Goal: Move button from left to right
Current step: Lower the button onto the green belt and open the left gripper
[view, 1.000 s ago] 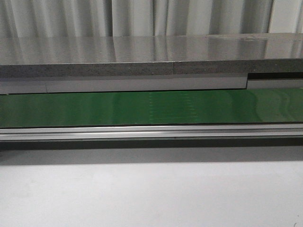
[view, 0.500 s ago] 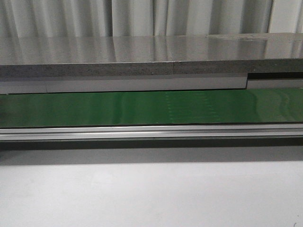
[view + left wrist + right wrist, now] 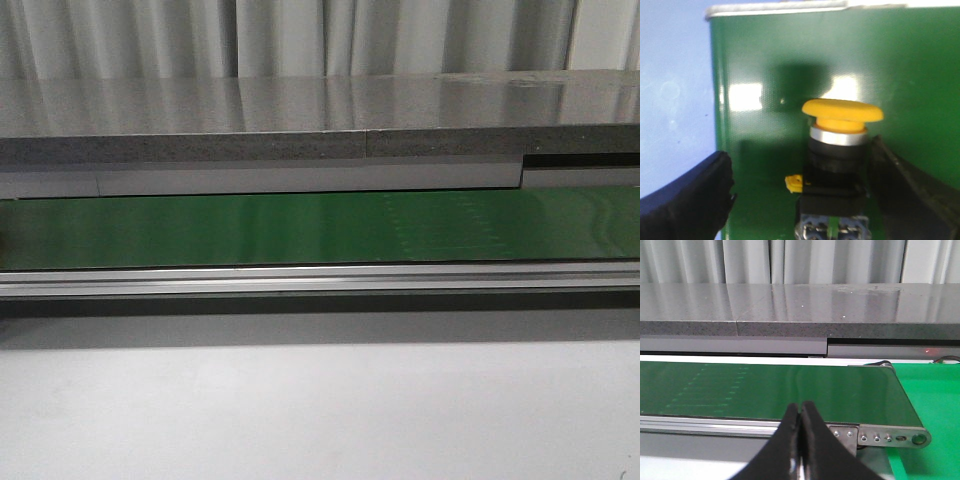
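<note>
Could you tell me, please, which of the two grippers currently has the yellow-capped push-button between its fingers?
The left gripper: its black fingers stand apart either side of the yellow-capped black push-button. The right gripper is shut on nothing.

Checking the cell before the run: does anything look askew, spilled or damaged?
Nothing stands out. The yellow-capped black push-button lies on its side on the green conveyor belt between the open left gripper; no spill or damage shows.

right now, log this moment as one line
left fingers: open, either side of button | button: on its side on green belt, not gripped | right fingers: shut, empty, near belt end
</note>
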`<state>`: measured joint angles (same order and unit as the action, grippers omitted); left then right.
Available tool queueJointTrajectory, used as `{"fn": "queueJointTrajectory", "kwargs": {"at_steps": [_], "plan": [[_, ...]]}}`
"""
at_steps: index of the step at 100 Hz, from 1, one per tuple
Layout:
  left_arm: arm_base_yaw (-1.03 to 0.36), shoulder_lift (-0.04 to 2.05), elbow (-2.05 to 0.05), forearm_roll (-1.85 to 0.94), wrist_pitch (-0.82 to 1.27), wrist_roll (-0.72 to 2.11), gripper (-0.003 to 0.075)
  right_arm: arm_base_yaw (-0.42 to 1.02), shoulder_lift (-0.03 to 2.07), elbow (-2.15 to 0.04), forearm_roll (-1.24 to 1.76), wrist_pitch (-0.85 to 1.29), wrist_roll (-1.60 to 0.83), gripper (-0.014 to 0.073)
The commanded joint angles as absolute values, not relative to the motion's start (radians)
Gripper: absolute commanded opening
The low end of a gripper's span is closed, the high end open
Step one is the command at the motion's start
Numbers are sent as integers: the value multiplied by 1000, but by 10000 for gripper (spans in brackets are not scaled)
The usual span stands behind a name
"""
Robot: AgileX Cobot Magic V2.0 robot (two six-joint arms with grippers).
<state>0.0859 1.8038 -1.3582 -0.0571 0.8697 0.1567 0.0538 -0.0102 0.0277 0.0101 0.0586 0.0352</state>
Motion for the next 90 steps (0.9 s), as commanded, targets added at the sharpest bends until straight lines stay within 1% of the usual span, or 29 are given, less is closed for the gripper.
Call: {"fn": "queueJointTrajectory", "kwargs": {"at_steps": [1,22,39,58,90], "plan": [[79,1710,-1388,-141,857,213,544,57,-26,9,0,-17,35,-68],[79,1615,-1388,-172,875,242,544,57,-26,9,0,-17,35,-68],[79,1498,-1350,-200,817,271,543,57,-26,9,0,-17,35,-68],[59,1333,-1212,-217,644,295,543,57,-26,9,0,-17,35,-68],[-80,1017,-867,-215,283,295,543,57,-26,9,0,-17,35,-68]]}}
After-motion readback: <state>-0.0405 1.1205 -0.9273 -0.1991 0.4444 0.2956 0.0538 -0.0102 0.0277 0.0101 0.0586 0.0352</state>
